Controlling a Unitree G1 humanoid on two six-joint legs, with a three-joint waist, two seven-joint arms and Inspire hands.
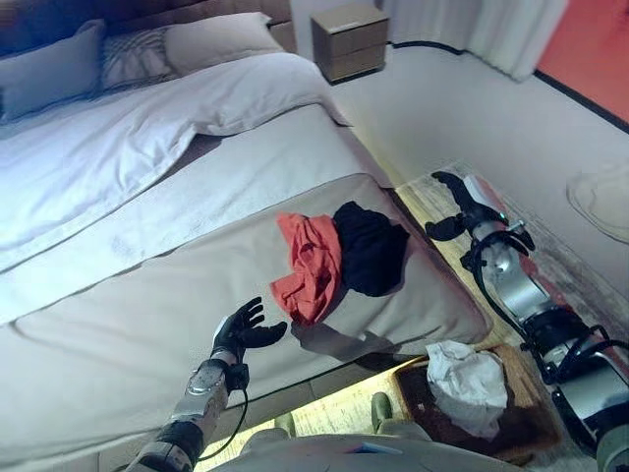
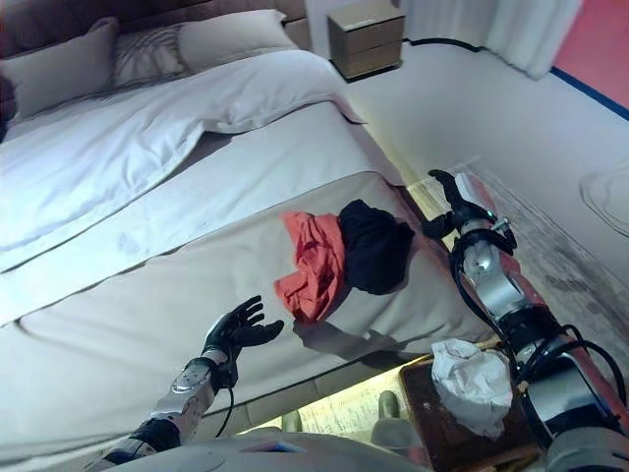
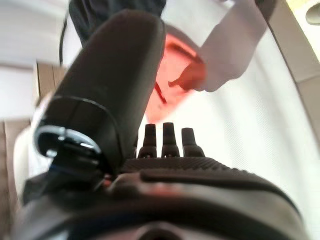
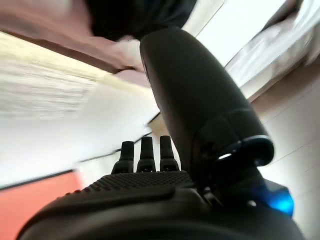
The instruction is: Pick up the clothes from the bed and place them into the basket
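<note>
A: Starting with the biggest thing, what fills the view?

B: The bed (image 1: 147,324), running from 6 o'clock up to 11 o'clock, with a white duvet (image 1: 118,147) thrown back over its upper half and pillows (image 1: 211,39) at 10 to 11 o'clock. A wooden nightstand (image 1: 351,39) stands past the bed at 1 o'clock.

A: And the clothes?

B: Two pieces lie touching on the beige cover near the centre: an orange-red garment (image 1: 310,265) and, at its 3 o'clock side, a black garment (image 1: 371,246). Neither is held.

A: The basket?

B: The brown basket (image 1: 516,433) sits on the floor at 5 o'clock, off the bed's foot, with a white crumpled cloth (image 1: 469,383) inside it.

A: The hands?

B: The left hand (image 1: 244,329) hovers over the cover at 7 o'clock of the orange-red garment, fingers spread and empty. The right hand (image 1: 462,211) is beside the bed's edge at 3 o'clock of the black garment, fingers straight, holding nothing.
</note>
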